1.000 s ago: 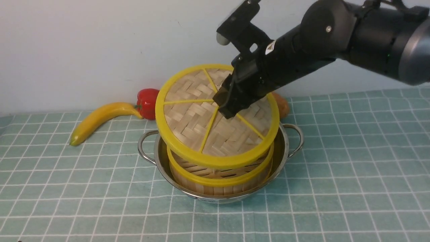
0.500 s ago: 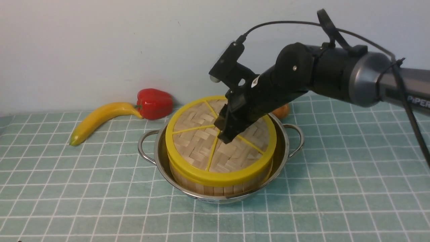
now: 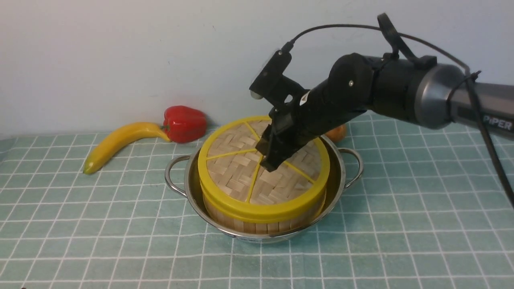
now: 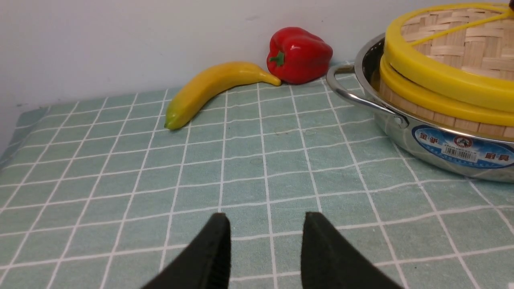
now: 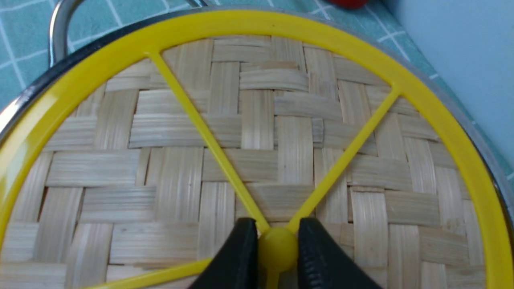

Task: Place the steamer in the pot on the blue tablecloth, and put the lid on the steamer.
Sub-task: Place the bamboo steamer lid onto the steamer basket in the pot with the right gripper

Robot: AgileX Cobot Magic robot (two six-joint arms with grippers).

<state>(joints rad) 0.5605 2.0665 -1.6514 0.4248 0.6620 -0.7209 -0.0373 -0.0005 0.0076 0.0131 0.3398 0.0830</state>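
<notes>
The steel pot (image 3: 340, 176) stands on the blue tablecloth (image 3: 401, 224) with the bamboo steamer (image 3: 257, 225) inside it. The woven lid (image 3: 237, 172) lies flat on the steamer, its yellow rim covering the steamer's top. My right gripper (image 3: 267, 161) reaches down from the right to the lid's centre. In the right wrist view the gripper (image 5: 278, 241) is shut on the lid's yellow hub (image 5: 278, 252). The steamer's contents are hidden. My left gripper (image 4: 265, 218) is open low over bare cloth, left of the pot (image 4: 421, 140), holding nothing.
A yellow banana (image 3: 120, 140) and a red pepper (image 3: 184, 123) lie by the back wall, left of the pot. An orange object (image 3: 338, 132) shows partly behind the pot. The pot's looped handles (image 3: 172, 176) stick out on both sides.
My right gripper has lowered the lid from a tilted position above the steamer down flat onto it. Over the last half second it has barely moved.
</notes>
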